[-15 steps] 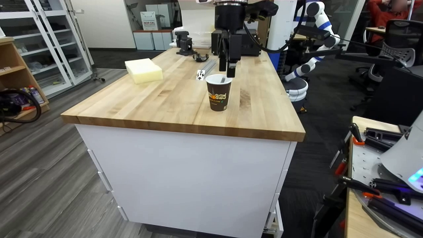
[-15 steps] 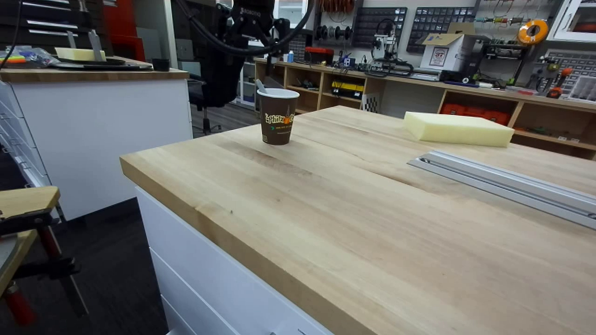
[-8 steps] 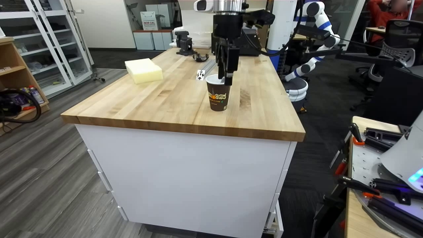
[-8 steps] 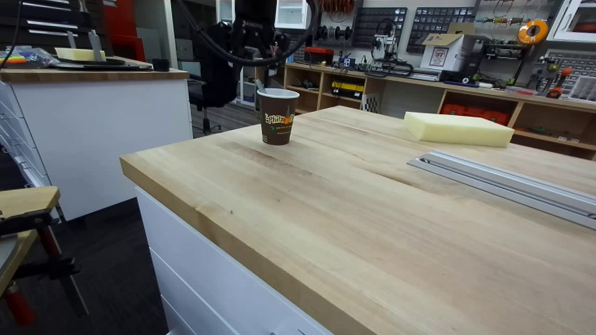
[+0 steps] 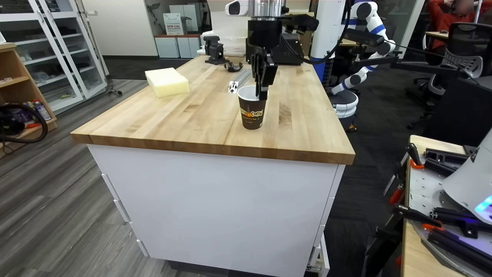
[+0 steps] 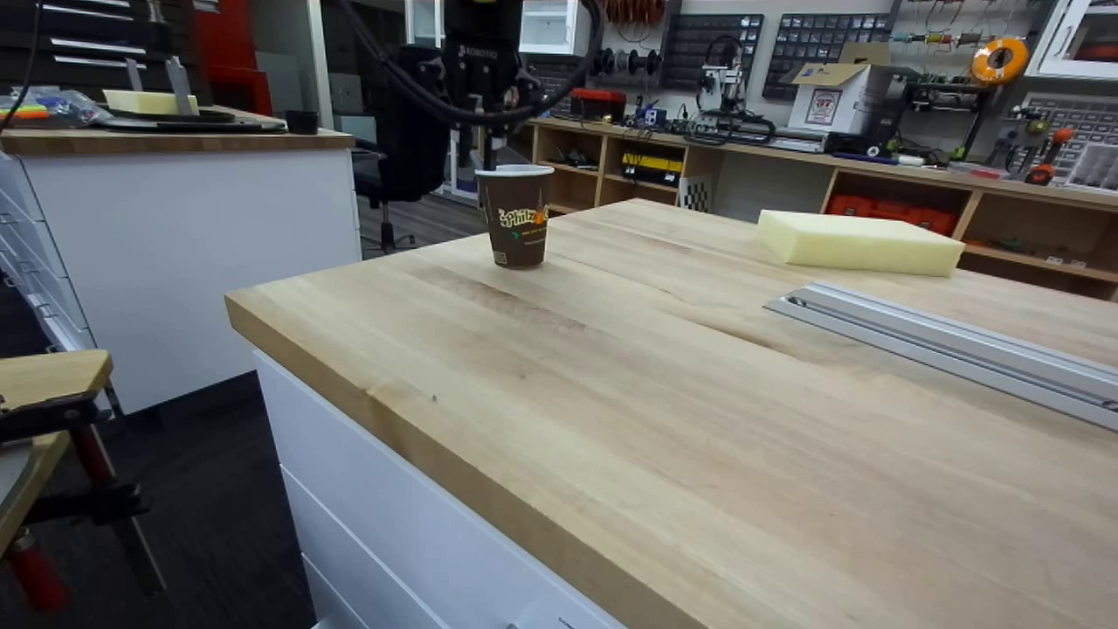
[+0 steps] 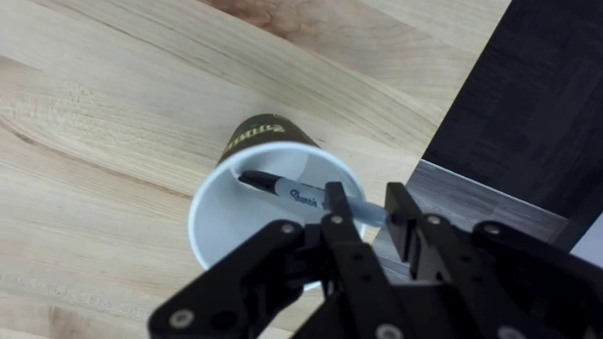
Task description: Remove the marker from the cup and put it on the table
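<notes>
Two parted fingers [image 7: 336,202] straddle the cup's [image 7: 249,221] rim, marker [image 7: 301,194] inside.

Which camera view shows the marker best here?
The wrist view: the marker shows its black end and lettering in the cup, partly behind the pincer. In both exterior views the marker can't be made out.

1. paper coffee cup [image 6: 518,220] is dark brown, yellow-lettered, white inside
2. sharpie marker [image 7: 302,192] is grey, black-capped, black-lettered
3. gripper [image 7: 366,202] is black
4. butcher-block tabletop [image 6: 699,419] is pale tan, streaked brown
5. foam block [image 5: 167,82] is pale yellow
</notes>
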`<action>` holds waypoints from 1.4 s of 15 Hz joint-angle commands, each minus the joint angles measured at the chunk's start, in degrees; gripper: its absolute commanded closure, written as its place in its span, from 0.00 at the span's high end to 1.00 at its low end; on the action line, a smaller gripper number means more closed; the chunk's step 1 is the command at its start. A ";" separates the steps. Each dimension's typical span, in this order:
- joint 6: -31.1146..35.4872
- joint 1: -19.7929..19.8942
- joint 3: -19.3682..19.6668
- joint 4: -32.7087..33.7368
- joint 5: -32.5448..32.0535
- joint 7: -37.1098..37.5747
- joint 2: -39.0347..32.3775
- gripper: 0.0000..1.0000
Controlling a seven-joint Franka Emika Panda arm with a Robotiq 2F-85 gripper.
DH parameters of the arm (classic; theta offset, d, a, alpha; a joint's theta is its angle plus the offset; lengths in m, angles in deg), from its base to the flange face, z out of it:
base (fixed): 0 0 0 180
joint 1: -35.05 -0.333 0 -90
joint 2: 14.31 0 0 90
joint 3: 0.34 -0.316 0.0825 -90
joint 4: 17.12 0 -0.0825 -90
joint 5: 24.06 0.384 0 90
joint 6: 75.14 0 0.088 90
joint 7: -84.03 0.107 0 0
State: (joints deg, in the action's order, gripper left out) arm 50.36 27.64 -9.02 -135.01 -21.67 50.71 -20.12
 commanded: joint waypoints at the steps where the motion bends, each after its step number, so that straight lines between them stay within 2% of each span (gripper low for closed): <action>1: 1.23 0.36 -0.11 -0.40 -1.01 -0.43 0.49 0.06; 2: 1.18 0.39 -0.11 -0.43 -0.99 -0.43 0.43 0.01; 4: 1.09 0.42 -0.08 -0.32 -0.94 -0.44 0.45 0.06; 13: 0.48 0.67 0.18 0.62 -0.97 -0.40 0.49 0.06; 21: -8.27 0.88 0.38 5.57 -2.89 -1.10 0.41 0.06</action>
State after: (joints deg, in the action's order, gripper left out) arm 46.76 28.17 -8.80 -132.01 -22.92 50.53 -20.08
